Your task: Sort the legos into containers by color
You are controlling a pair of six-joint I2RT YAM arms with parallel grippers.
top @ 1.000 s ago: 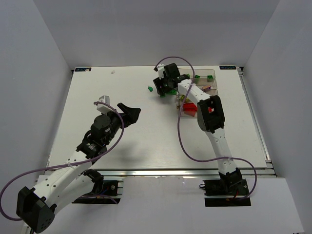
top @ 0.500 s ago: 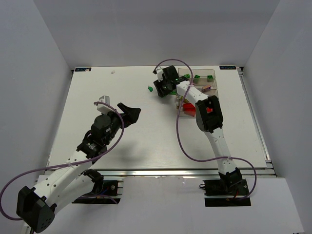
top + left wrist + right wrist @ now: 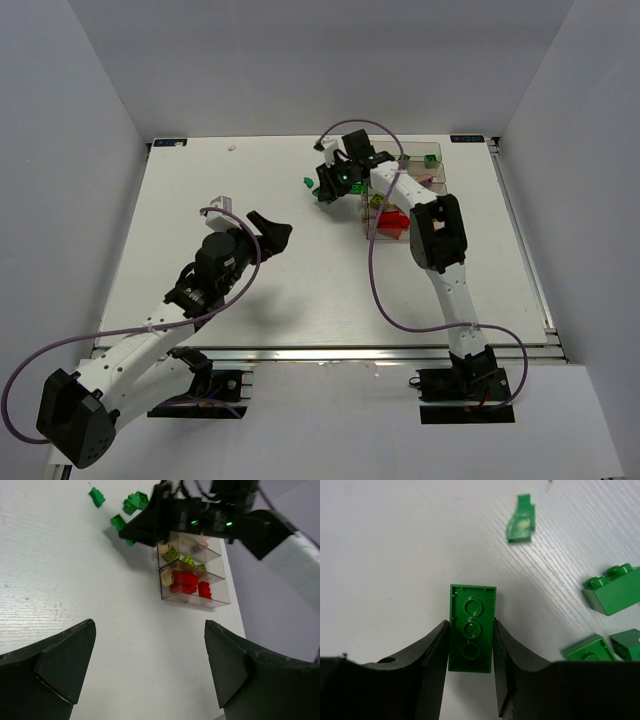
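Your right tool (image 3: 470, 647) pinches 1 green brick (image 3: 471, 625) across its long sides. The brick is upside down a little above the table (image 3: 385, 545), just left of the bins (image 3: 192, 599). Only its near half sits between the fingers, so it could swivel or slip out when you lift higher. A crooked brick might also catch a bin wall on the way to the far bin, where green seems to belong. The other green bricks (image 3: 612, 587) lie close on the right and could be knocked. Your left tool (image 3: 150, 670) is wide open and holds nothing (it hangs well left of the bins).

The right wrist view shows the grip best; from above, the tool hides part of the brick. The left wrist view and the view from above show the red bricks (image 3: 187, 580) filling the nearest bin.
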